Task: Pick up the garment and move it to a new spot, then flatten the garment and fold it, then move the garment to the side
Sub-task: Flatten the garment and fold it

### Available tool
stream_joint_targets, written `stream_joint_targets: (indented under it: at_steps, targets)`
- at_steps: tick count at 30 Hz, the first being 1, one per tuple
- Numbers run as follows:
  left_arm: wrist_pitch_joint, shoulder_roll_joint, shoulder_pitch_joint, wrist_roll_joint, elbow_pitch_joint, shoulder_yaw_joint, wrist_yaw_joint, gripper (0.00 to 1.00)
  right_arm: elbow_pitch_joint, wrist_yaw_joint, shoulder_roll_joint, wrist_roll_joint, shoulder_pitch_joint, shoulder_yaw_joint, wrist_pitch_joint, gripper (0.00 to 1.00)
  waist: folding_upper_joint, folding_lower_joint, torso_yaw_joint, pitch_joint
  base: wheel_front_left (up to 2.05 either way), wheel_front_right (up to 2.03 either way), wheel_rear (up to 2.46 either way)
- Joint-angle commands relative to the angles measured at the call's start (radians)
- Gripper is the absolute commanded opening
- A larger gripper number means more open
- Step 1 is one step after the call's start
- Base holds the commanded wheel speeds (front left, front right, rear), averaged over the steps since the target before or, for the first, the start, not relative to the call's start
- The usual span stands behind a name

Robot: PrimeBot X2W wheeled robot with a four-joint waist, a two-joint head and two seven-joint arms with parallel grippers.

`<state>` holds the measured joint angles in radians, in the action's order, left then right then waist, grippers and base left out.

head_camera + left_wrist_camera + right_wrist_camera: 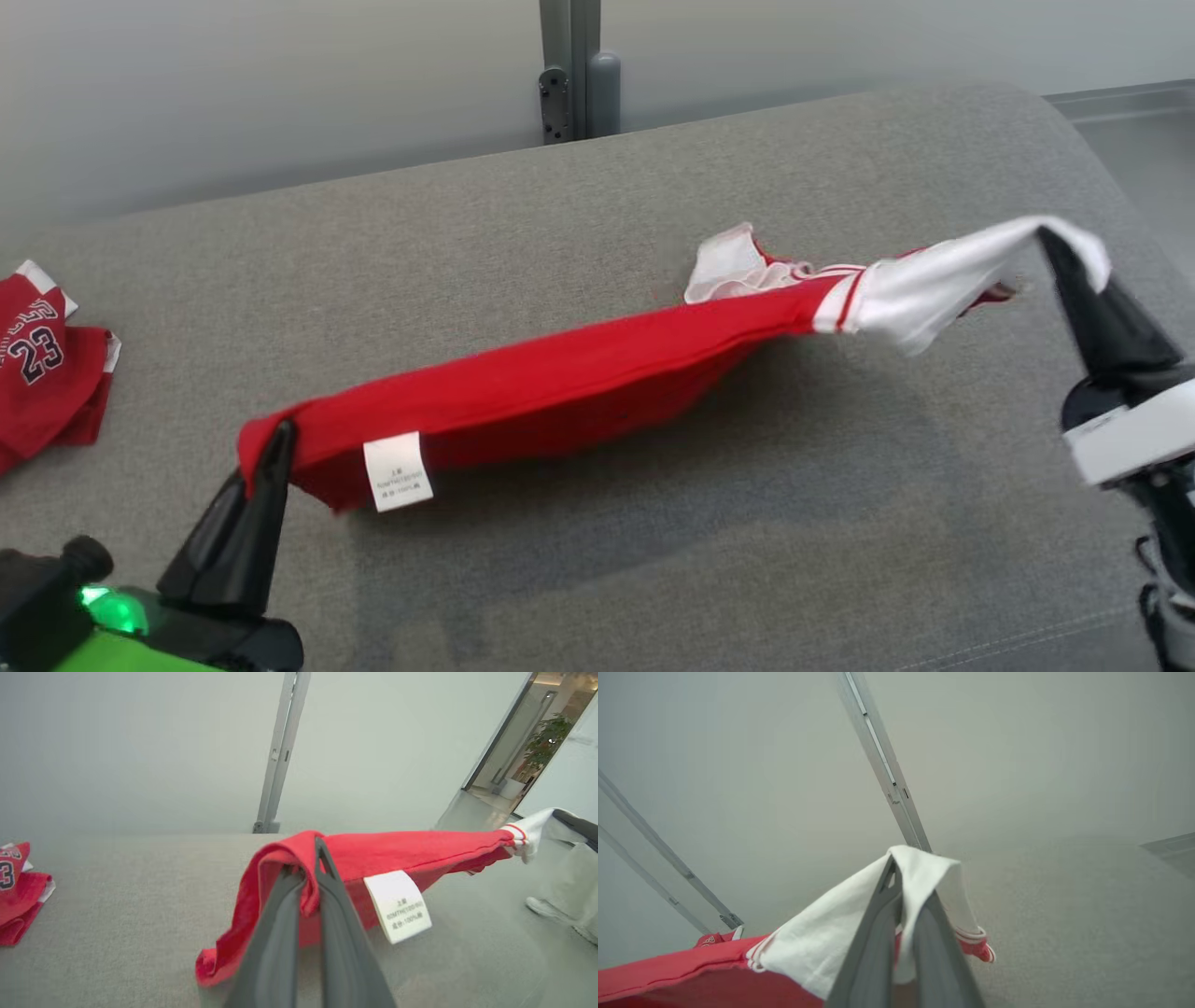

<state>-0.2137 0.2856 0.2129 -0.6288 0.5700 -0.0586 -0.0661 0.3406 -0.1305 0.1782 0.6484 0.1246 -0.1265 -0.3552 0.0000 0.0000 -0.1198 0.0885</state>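
— Grey cushion (pixel 523 215) runs right across the head view, with a pale wall (pixel 233 84) behind it and a metal post (pixel 569 56) standing at its far edge. What is on it?

— One red garment (pixel 579 373), strung out between the two arms from lower left to upper right. The middle sags and throws a shadow on the cushion. Whether the lowest folds touch the fabric below, I cannot tell.

— How does the left gripper (pixel 280 437) stand?

— Its two dark fingers are pressed together, pinching the red hem at the garment's near end. A white label (pixel 398 471) hangs from the cloth just beside them.

— And the right gripper (pixel 1053 241)?

— Closed as well, nipping the white sleeve (pixel 924 285) at the far end. The cloth drapes over its fingertips, and red piping marks where white meets red.

— Anything else lying about?

— A second red jersey (pixel 42 364), crumpled at the cushion's left edge, well apart from the held one. It shows the number 23.
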Motion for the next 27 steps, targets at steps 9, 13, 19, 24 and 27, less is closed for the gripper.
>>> stream_joint_targets:
  at_steps: [9,13,19,24,27]
  targets:
    - [-0.241,0.157,-0.384,-0.091,0.148,0.085,0.042,0.00,0.070,0.000,0.088,0.065,0.437,-0.085,-0.182,0.00,0.0000,0.0000,-0.051,0.134,0.00,0.00,0.00]
    - [-0.364,0.206,-0.693,-0.129,-0.003,0.049,0.050,0.00,-0.077,0.000,0.084,0.036,0.677,-0.047,-0.239,0.00,0.0000,0.0000,-0.034,0.249,0.00,0.00,0.00]
    - [-0.418,0.175,-1.192,-0.074,-0.416,-0.049,0.060,0.00,-0.374,0.000,0.023,-0.093,1.035,0.009,-0.190,0.00,0.0000,0.0000,0.010,0.419,0.00,0.00,0.00]
    - [-0.308,0.139,-1.541,0.061,-0.735,-0.114,0.048,0.00,-0.610,0.000,-0.046,-0.206,1.310,0.023,-0.034,0.00,0.0000,0.0000,0.027,0.513,0.00,0.00,0.00]
    - [-0.169,0.112,-1.663,0.134,-0.904,-0.140,0.040,0.00,-0.729,0.000,-0.082,-0.232,1.411,0.008,0.096,0.00,0.0000,0.0000,0.026,0.538,0.00,0.00,0.00]
